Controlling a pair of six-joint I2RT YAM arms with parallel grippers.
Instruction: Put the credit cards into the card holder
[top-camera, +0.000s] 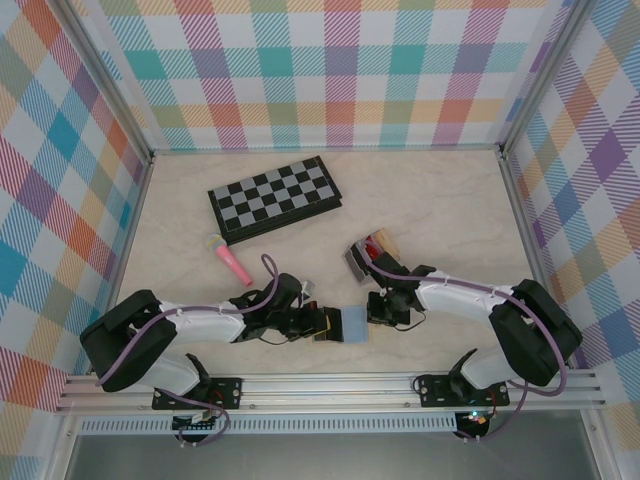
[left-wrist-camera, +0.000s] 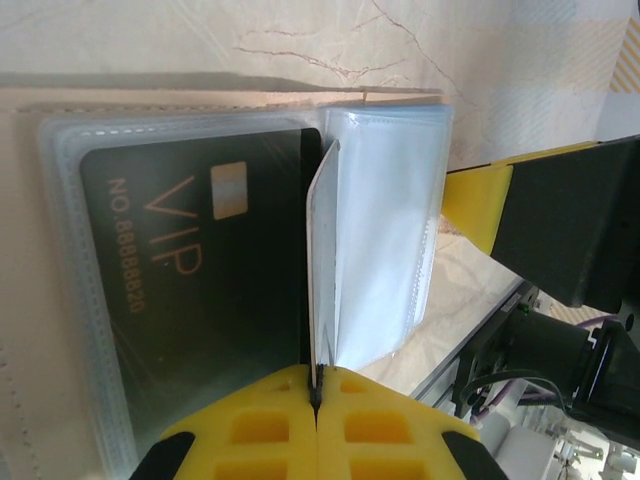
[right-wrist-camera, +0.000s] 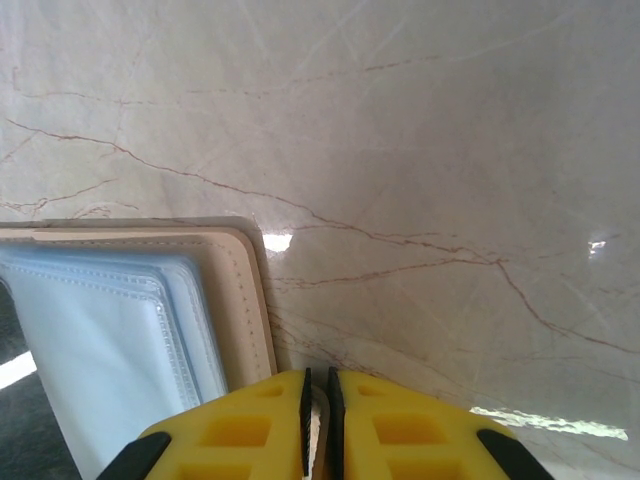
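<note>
The card holder, a tan wallet (top-camera: 345, 325), lies open near the front edge, between both grippers. A black VIP credit card (left-wrist-camera: 190, 300) sits inside one of its clear sleeves. My left gripper (left-wrist-camera: 317, 385) is shut on the edge of a credit card, which stands up on edge. My right gripper (right-wrist-camera: 318, 385) is shut on a thin pale edge of the wallet's tan cover (right-wrist-camera: 240, 300). A small grey box stands behind the right gripper (top-camera: 376, 312) with red and other cards upright in it.
A black-and-grey chessboard (top-camera: 274, 197) lies at the back left of centre. A pink toy microphone (top-camera: 229, 258) lies in front of it, beside the left arm (top-camera: 200, 325). Checked walls close three sides and a metal rail (top-camera: 330, 385) runs along the front.
</note>
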